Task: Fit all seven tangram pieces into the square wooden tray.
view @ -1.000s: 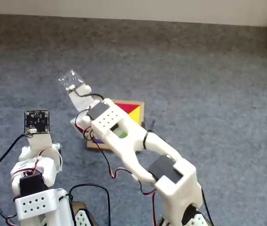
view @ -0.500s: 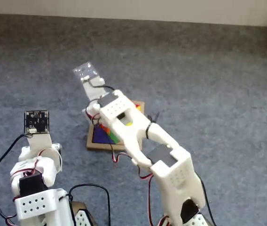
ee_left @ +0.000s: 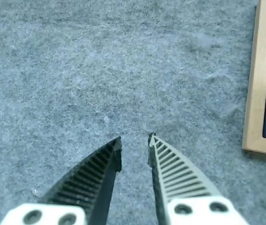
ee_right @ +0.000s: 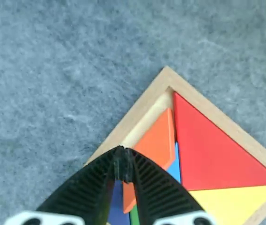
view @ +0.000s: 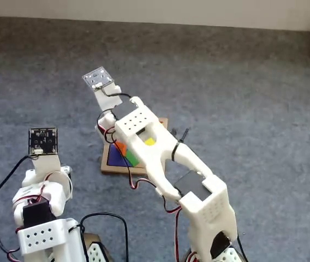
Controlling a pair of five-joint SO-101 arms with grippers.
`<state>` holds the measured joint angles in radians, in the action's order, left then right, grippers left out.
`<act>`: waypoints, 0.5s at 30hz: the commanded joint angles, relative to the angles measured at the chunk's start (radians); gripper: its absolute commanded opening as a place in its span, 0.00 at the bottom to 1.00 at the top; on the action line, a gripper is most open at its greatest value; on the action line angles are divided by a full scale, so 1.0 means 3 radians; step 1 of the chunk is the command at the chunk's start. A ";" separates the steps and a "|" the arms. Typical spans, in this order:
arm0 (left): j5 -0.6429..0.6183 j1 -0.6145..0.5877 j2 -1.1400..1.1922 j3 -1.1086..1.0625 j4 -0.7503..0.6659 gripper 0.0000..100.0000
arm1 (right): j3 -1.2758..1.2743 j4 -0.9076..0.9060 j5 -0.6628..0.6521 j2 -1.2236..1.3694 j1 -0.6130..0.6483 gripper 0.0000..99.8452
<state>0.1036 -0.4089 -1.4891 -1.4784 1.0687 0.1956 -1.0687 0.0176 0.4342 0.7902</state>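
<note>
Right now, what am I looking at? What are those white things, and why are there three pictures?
The white things are two robot arms on a grey carpet. One picture is taken from high up. In it, the left arm sits folded at the side, and the right arm stretches out over a wooden tray.

Each arm has a small camera near its pincers, and these take the other two pictures. The left pincers are a little open over bare carpet and hold nothing. The right pincers are shut over the tray's edge, and nothing shows between them.

Coloured puzzle pieces lie in the tray: a red triangle, an orange piece, a yellow piece and a blue piece. Some bare wood shows beside the orange one.
</note>
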 commanded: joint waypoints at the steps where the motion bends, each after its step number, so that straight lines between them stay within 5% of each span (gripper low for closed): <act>1: 0.0036 -0.0038 -0.0038 0.0018 -0.0046 0.12 | 0.0018 -0.0043 0.0031 -0.0274 0.0018 0.01; 15: 0.0036 -0.0038 -0.0038 0.0023 -0.0051 0.12 | 0.0176 -0.0954 0.0005 -0.0606 -0.0340 0.01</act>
<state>0.1036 -0.4089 -1.4891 -1.4784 1.0687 0.1972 -1.3050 0.0176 0.3560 0.7089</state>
